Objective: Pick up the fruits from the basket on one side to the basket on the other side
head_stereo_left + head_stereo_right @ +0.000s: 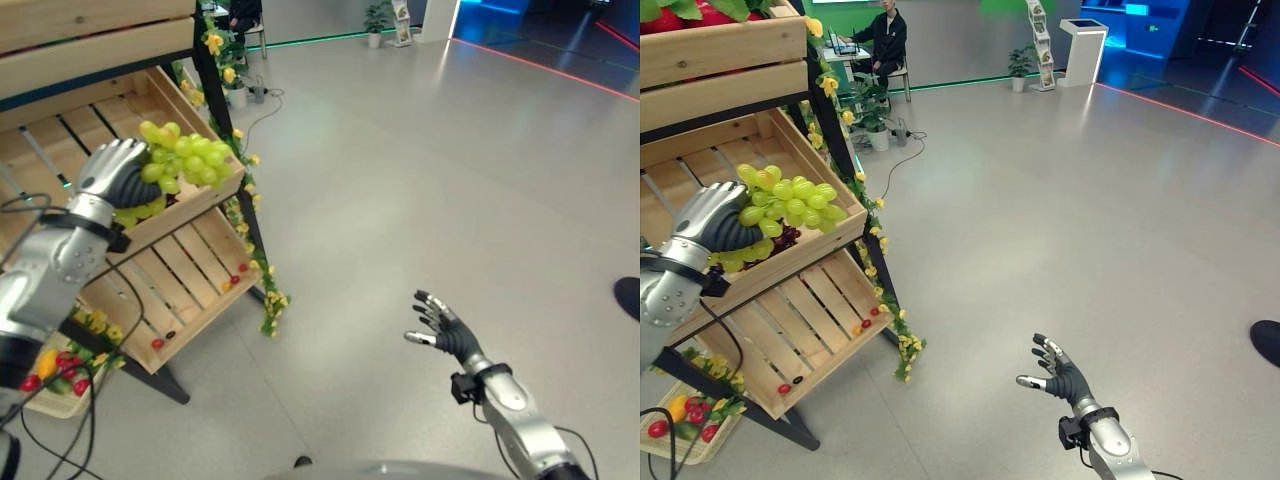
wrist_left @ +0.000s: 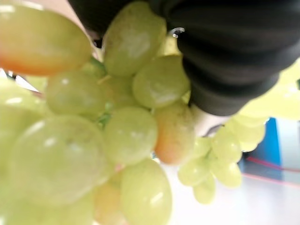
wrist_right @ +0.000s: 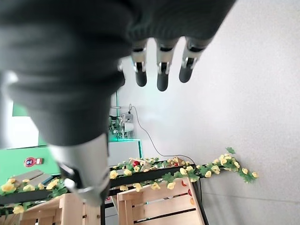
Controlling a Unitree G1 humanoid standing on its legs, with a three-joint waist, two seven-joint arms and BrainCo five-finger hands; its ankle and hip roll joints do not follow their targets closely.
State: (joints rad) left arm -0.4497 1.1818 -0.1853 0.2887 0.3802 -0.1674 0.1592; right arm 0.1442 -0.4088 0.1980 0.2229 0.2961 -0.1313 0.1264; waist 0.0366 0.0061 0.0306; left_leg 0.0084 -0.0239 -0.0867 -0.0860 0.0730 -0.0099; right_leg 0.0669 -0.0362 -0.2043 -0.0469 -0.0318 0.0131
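A bunch of green grapes (image 1: 190, 155) hangs at the front corner of the middle wooden crate (image 1: 195, 208) on a slanted stand. My left hand (image 1: 115, 170) is shut on the bunch from its left side, fingers curled round it. In the left wrist view the grapes (image 2: 126, 136) press close against the hand's dark cover. More green grapes and some dark ones (image 1: 788, 237) lie in the crate below the hand. My right hand (image 1: 445, 330) hangs open over the bare floor at the lower right, its fingers (image 3: 161, 70) straight and spread, holding nothing.
A lower wooden crate (image 1: 170, 290) holds a few small red fruits (image 1: 157, 343). A flat basket (image 1: 680, 420) with red and yellow fruits sits on the floor at the lower left. A yellow flower garland (image 1: 265, 290) trails down the stand's leg. A person (image 1: 885, 40) sits far back.
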